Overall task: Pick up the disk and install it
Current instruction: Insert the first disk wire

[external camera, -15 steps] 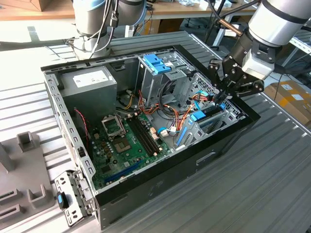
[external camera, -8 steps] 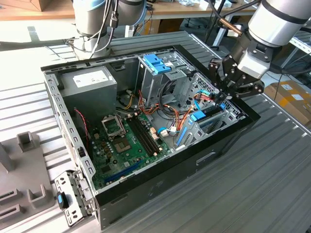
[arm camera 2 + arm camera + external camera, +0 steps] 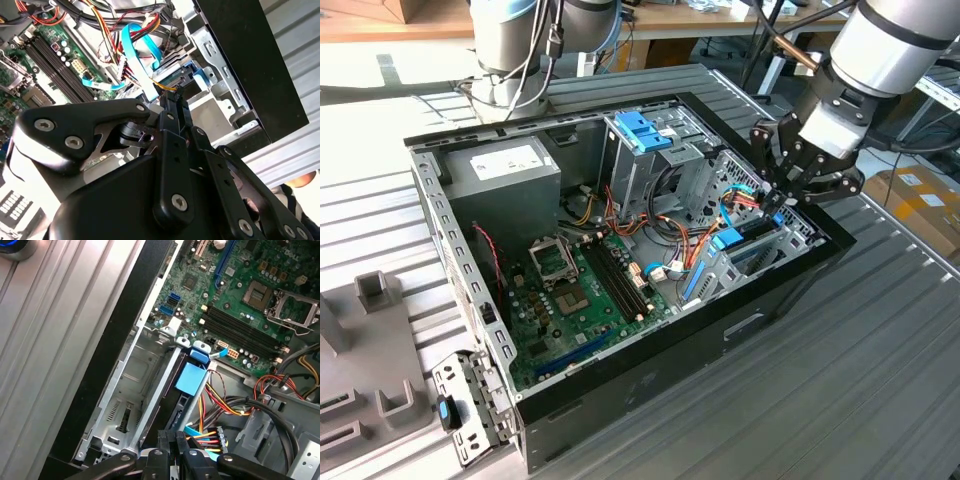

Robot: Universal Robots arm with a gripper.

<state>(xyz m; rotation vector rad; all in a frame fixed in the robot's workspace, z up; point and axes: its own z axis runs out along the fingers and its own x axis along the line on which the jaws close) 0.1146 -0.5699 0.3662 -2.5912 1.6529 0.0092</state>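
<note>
Tool [image 3: 782, 197] hides disk [image 3: 191, 378] (partly).

1 computer case [image 3: 650, 370], 1 motherboard [image 3: 582, 290], 1 disk [image 3: 191, 379].

Gripper [image 3: 172, 102] over disk [image 3: 187, 80], PC case [image 3: 240, 60]

Arm angled steeply down, gripper [image 3: 778, 200] low (fingers pinched together).
</note>
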